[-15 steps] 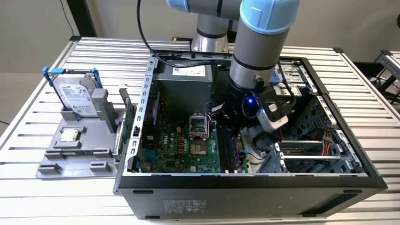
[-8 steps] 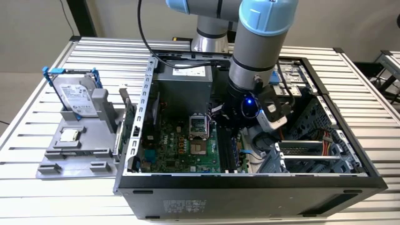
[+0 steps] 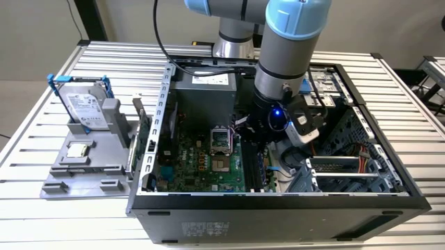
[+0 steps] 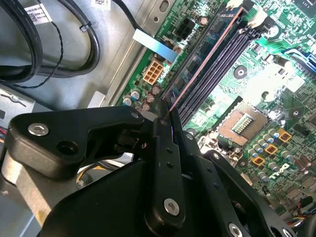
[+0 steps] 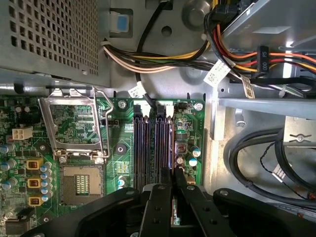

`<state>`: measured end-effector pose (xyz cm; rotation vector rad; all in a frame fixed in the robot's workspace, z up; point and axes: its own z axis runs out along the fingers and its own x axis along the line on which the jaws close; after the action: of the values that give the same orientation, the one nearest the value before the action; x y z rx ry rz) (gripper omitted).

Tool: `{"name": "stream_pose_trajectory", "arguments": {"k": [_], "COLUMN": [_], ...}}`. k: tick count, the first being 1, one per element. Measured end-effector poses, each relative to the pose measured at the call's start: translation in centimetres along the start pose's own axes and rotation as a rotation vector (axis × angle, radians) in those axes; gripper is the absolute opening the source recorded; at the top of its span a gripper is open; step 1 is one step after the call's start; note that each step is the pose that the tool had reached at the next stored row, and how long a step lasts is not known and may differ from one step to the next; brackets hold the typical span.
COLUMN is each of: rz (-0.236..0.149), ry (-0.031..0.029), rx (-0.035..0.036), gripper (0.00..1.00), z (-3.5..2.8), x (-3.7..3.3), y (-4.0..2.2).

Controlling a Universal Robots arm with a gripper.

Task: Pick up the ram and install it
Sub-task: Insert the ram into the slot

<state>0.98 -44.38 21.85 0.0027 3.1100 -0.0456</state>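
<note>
Open computer case on a slatted tabletop (image 3: 41, 151). At the exterior view's left, a silver hard drive (image 3: 85, 107) in a blue frame stands upright on a grey holder (image 3: 83, 166), well apart from the fingers. The case (image 3: 278, 205) holds the green motherboard (image 3: 201, 166); the arm (image 3: 288, 47) reaches down into it, with the gripper (image 3: 259, 139) low over the board just beside the empty processor socket (image 3: 220, 139).

In both wrist views the fingers (image 4: 167, 163) are drawn nearly together, clamping the ram (image 4: 197, 69) near its middle, seen edge-on as a thin strip. The ram runs out on both sides of the fingertips, parallel with the black memory slots (image 5: 142, 148) and directly over one of them; whether it is seated cannot be told. The processor socket (image 5: 81, 185) lies to one side of the fingers; black cables (image 5: 256, 163) on the case floor lie to the other.
</note>
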Motion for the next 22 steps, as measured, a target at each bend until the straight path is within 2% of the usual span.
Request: {"name": "stream_pose_trajectory", "arguments": {"k": [22], "rz": [0.000], "ry": [0.0002], "rx": [0.0000], "gripper": [0.00], "z": [-0.08], "x": [0.07], "y": [-0.01]}}
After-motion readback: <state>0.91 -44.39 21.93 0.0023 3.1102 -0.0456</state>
